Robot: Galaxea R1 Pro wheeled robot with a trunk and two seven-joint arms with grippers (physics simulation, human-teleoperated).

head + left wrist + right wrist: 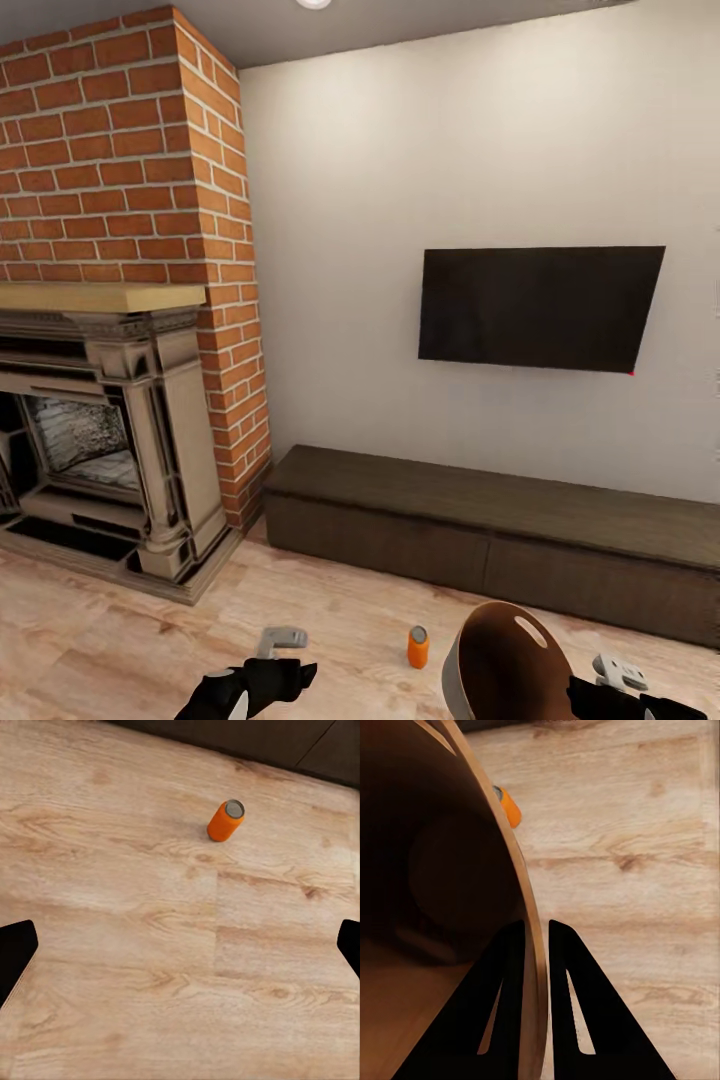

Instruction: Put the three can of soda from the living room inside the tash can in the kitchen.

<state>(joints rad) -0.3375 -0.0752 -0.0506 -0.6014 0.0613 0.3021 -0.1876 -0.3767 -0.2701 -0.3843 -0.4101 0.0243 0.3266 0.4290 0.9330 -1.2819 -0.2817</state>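
Observation:
One orange soda can [418,648] stands upright on the wood floor in front of the bench; the left wrist view shows the can [226,820] ahead of my left gripper [180,945], which hangs open above bare floor, its fingertips [16,949] wide apart. The copper-brown trash can [505,665] is lifted at the lower right of the head view, tilted with its handle cutout up. My right gripper [536,937] is shut on the trash can's rim wall [534,907], one finger inside and one outside. A sliver of the orange can [511,808] peeks past the bin.
A red-brick fireplace [110,400] stands at the left, a black TV [540,308] hangs on the white wall, and a long low dark bench [500,530] runs along it. Wood floor [120,640] spreads in front.

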